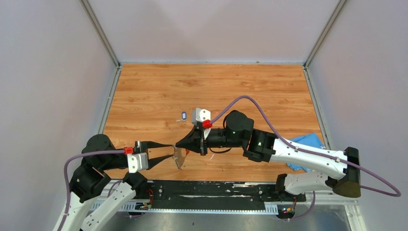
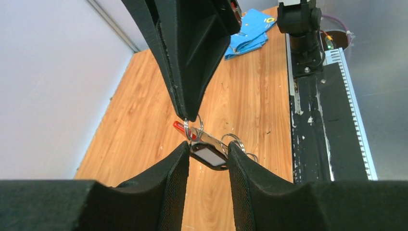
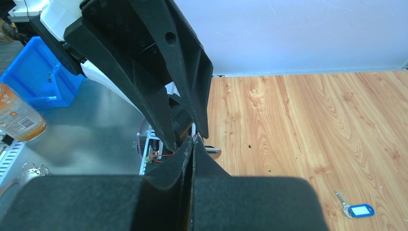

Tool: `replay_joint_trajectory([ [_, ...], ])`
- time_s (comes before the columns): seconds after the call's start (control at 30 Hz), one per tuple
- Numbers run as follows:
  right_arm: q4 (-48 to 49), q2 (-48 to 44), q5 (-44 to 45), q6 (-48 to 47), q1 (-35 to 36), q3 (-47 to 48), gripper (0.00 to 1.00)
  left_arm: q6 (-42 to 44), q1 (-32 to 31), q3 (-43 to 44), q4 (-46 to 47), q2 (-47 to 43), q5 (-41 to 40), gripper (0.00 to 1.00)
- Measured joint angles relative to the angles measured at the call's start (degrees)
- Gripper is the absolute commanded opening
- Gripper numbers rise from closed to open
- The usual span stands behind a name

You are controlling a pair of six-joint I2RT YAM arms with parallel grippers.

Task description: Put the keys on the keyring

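Silvery and surely slippery, the thin red-looped keyring (image 2: 182, 128) hangs clamped in my right pincer (image 2: 186, 113), my left pincer (image 2: 208, 147) apart around the black-headed key (image 2: 210, 157), best held by its stiff flat head.

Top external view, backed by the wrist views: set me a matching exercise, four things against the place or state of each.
Things:
1. left pincer
2. right pincer
3. blue-headed key
4. blue cloth

Place or state:
A. lies alone on the table, beyond both arms
B. shut on the keyring
C. open, jaws either side of the keyring
D. at the table's right edge

Pairs: 1-C; 2-B; 3-A; 4-D
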Motion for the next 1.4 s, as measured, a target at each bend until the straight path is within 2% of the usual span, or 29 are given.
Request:
replay_joint_trajectory([
  [0.17, -0.11, 0.13, -0.9, -0.2, -0.09, 0.02, 0.0, -3.45, 0.0, 1.14, 0.04, 3.08, -0.44, 0.39],
  [0.27, -0.37, 0.33, -1.6, -0.57, -0.09, 0.11, 0.0, -4.72, 0.0, 1.18, 0.02, 3.96, -0.48, 0.35],
  [0.43, -0.85, 0.63, -2.34, -0.98, -0.11, 0.37, 0.0, -5.9, 0.0, 1.18, 0.04, 4.02, 0.07, 0.24],
  [0.67, -1.79, 1.09, -3.1, -1.38, -0.11, 0.46, 0.0, -6.29, 0.0, 1.18, 0.04, 4.04, 0.87, 0.0],
  [0.9, -3.54, 1.38, -3.98, -2.45, -0.11, 1.55, 0.0, -6.6, 0.0, 1.16, 0.11, 4.04, 0.74, 0.0],
  [1.07, -11.23, 2.45, -3.76, -5.88, -0.11, 6.62, 0.31, -6.6, 0.0, 1.16, -0.28, 4.22, 0.13, 0.0],
  [1.23, -24.2, 5.03, -2.64, -12.59, -0.22, 18.1, 0.42, -6.99, 0.0, 3.56, -2.8, 8.39, -1.16, 0.0],
  [1.4, -37.07, 10.51, -2.03, -18.86, -0.35, 29.24, 0.45, -8.63, 0.0, 6.05, -3.54, 11.85, -2.58, 0.0],
])
